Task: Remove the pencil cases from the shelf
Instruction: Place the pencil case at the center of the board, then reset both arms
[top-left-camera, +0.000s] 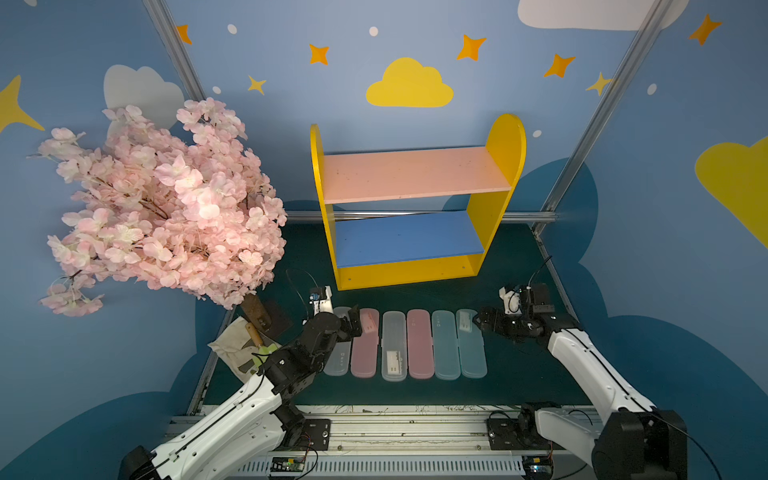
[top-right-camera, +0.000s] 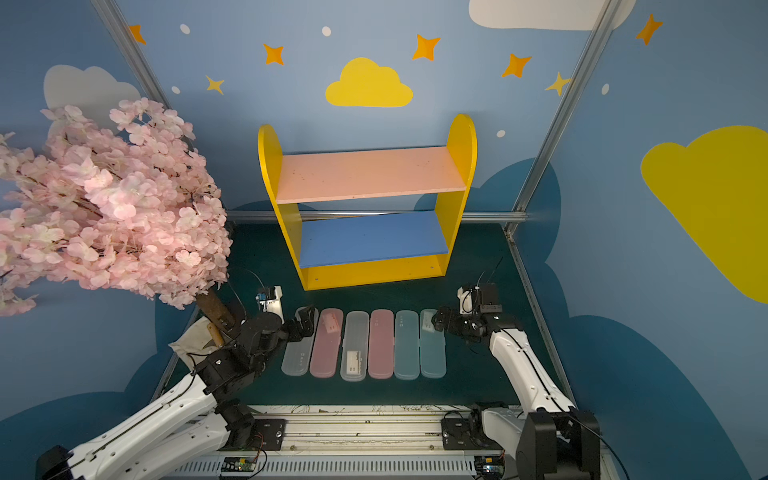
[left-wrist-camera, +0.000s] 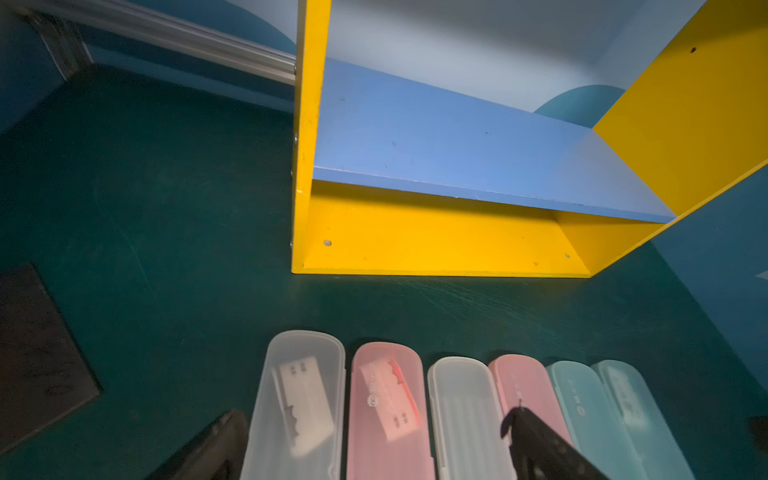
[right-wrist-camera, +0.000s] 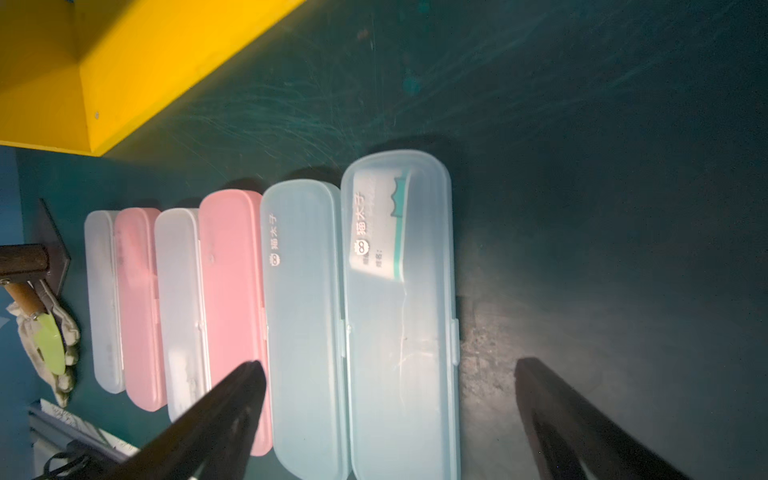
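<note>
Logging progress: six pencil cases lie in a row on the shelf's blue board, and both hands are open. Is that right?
Wrong place: the six pencil cases lie in a row on the green mat before the shelf, not on its blue board, as both top views show. The left hand and right hand are open.

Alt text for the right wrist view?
Six translucent pencil cases lie side by side on a dark green mat, in order clear, pink, clear, pink, teal, teal. The open right gripper holds nothing, its fingers either side of the teal pair. A yellow corner of the shelf shows beyond the cases.
</note>
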